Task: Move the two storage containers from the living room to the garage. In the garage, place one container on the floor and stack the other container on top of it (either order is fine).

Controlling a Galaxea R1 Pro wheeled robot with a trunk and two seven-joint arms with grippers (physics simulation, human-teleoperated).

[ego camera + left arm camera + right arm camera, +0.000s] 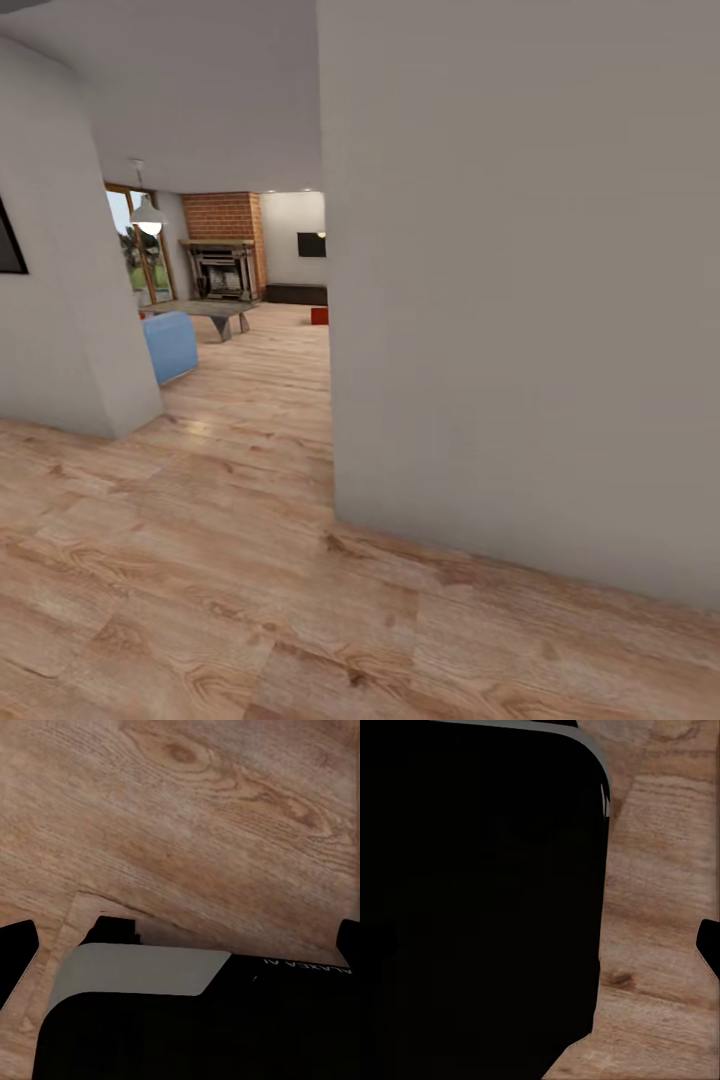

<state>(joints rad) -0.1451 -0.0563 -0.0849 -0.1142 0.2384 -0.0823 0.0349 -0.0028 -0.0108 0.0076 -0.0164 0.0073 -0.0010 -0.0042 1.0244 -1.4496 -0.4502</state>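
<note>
Step in hand: The way to the living room (240,300) is being driven. No bin is held yet, so the task is judged to be at its start.
Left end effector: Dark finger tips (15,952) are seen at the two sides of the left wrist view, wide apart. It is let go, with nothing in it.
Right end effector: One dark tip is seen at the edge of the right wrist view. Whether it is let go or clenched cannot be told.
Near: Light wood floor (200,600) is seen under the robot. A big grey wall (520,300) stands close on the right.
Middle: A gap is left between that wall and a second wall (60,300) on the left. The gap should be passed through the middle, so neither wall corner is bumped.
Far: A blue sofa (172,345), a grey low table (215,312) and a brick fireplace (222,245) are seen.
Task thing: A small red shape (319,316) sits on the far floor, half hidden by the right wall's edge. It is likely one storage container.
Second bin: It cannot be told where it is.
</note>
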